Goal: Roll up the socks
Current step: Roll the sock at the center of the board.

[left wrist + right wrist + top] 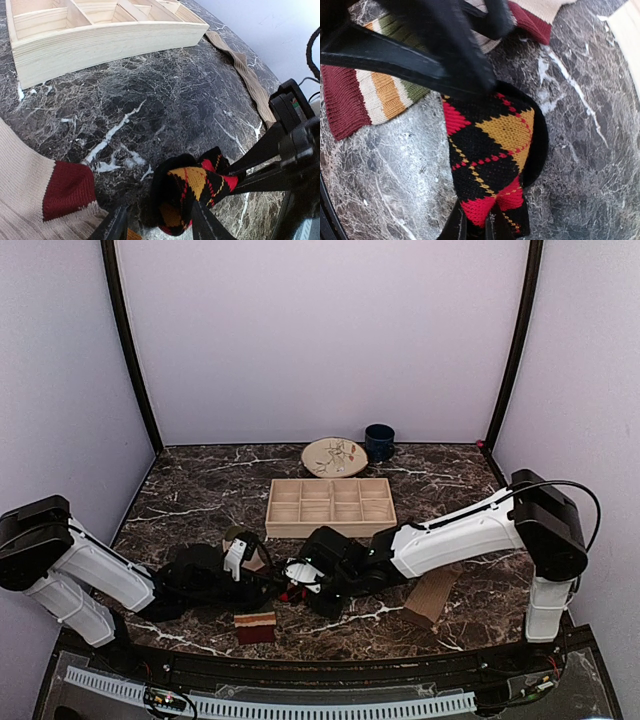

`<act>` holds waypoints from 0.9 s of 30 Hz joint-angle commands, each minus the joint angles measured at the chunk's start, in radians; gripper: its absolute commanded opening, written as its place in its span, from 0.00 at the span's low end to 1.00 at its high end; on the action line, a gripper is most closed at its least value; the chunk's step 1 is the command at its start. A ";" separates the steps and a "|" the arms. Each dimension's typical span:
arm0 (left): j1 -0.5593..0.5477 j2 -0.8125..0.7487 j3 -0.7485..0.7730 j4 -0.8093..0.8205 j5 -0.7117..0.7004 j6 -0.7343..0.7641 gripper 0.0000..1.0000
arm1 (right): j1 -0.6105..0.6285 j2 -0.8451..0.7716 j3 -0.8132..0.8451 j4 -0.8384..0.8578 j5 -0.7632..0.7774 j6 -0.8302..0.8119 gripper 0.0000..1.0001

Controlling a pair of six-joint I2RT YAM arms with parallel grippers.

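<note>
From above, both arms meet low over the desk (200, 495), just in front of the wooden tray (330, 505). The left pincer (262, 575) and right pincer (288, 585) are nose to nose over the argyle sock (291, 593), of which only a red scrap shows. The striped sock (255, 626) lies near the front edge and the tan ribbed sock (432, 595) lies under the right arm. Both look flat and unrolled.

From the left wrist, the argyle sock (192, 192) sits bunched on the marble. The left pincer's fingers (119, 224) stand spread on either side of it, seemingly not squeezing. The right arm's fingers come in from the right onto the sock's edge.

From the right wrist, the right pincer (474, 226) is pressed together on the sock's red end, and the far end curls over.

I'd judge that the first sock's roll has only just begun. Next, one arm must pin an end while the other turns the fabric over itself, tightly.
</note>
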 commanded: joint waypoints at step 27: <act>-0.034 -0.007 -0.033 0.082 0.079 0.020 0.47 | -0.179 0.122 0.018 -0.022 -0.542 0.242 0.00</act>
